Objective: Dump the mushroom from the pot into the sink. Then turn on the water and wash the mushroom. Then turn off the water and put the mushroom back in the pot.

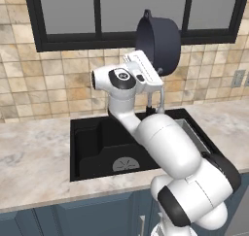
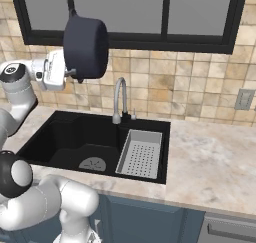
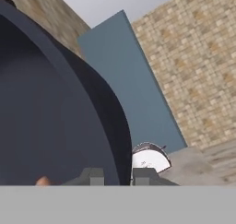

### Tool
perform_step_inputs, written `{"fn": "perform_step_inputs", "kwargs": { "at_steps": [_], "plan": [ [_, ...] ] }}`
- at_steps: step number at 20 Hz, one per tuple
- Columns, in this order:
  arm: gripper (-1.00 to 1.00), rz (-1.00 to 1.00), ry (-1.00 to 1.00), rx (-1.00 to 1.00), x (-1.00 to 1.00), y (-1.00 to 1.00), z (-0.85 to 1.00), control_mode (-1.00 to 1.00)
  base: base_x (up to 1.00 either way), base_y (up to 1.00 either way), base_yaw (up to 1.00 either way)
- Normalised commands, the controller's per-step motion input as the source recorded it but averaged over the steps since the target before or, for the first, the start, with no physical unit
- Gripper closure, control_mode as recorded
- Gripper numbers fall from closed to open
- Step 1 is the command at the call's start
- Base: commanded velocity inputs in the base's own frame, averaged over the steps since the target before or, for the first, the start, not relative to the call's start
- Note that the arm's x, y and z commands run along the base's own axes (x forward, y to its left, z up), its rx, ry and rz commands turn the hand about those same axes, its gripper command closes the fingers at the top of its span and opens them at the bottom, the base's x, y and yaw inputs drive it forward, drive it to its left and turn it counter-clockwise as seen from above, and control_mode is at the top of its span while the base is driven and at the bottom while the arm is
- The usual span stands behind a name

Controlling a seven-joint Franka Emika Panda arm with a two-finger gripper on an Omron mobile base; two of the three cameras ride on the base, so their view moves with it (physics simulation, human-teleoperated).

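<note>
Kitchen's the usual tan-tile wall with a dark-framed window [image 2: 125,12] over a marble desk [image 2: 215,152], and the black sink [image 2: 55,137] sits recessed right under the action with its round grey drain [image 2: 92,163] showing, a grey strainer tray [image 2: 141,153] at one end and the faucet [image 2: 120,99] behind. The robot has the pot [image 2: 86,47] hoisted high in front of the window, above the basin, tipped onto its side, presumably so whatever's inside slides out and lands in the sink rather than on the desk. The gripper [image 3: 117,176] is clamped on the pot's rim wall, one finger inside and one outside, which is a sensible hold for tilting something that wide. Orientation-wise, the pot's axis lies roughly level: the mouth faces toward the left base camera, and the bottom toward the right base camera, with one loop handle sticking up top. The mushroom [image 3: 44,180] looks like a tiny orange sliver at the bottom of the hand view, still inside the pot by the looks of it, so the dump probably isn't finished.
</note>
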Motion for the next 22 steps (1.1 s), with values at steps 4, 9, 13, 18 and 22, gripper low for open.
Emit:
{"fn": "perform_step_inputs", "kwargs": {
  "at_steps": [4, 9, 13, 18, 22],
  "plan": [
    [1.0, -0.05, 0.0, -0.02, 0.01, 0.0, -0.01, -1.0, 0.0, 0.0, 0.0],
    [1.0, -0.05, 0.0, -0.02, 0.0, 0.0, -0.08, -1.0, 0.0, 0.0, 0.0],
    [1.0, -0.04, 0.0, -0.05, 0.06, 0.0, -0.14, -1.0, 0.0, 0.0, 0.0],
    [1.0, -0.03, 0.0, -0.07, 0.14, 0.0, -0.16, -1.0, 0.0, 0.0, 0.0],
    [1.0, -0.03, 0.0, -0.06, 0.2, 0.0, -0.15, -1.0, 0.0, 0.0, 0.0]
  ]
}}
